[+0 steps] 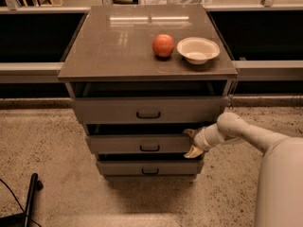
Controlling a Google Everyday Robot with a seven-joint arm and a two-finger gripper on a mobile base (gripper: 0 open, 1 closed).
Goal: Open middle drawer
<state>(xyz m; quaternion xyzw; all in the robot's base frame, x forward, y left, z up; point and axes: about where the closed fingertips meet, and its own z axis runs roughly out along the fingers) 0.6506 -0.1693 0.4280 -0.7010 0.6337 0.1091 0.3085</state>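
The grey cabinet (118, 46) has three drawers stacked at its front. The middle drawer (137, 144) has a flat grey front of middling height with a small dark loop handle (149, 148) at its centre, and it stands slightly out of the cabinet. My gripper (191, 143) is at the right end of that front, well right of the handle. One finger (189, 133) lies over the top edge and the other under the bottom edge, closing on the front. My white arm (246, 135) reaches in from the right.
The top drawer (149, 109), with the tallest front, juts out a little. The bottom drawer (149, 167) has the smallest front. An orange fruit (163, 45) and a white bowl (198, 49) sit on the cabinet top. A black pole (29, 197) lies on the floor at lower left.
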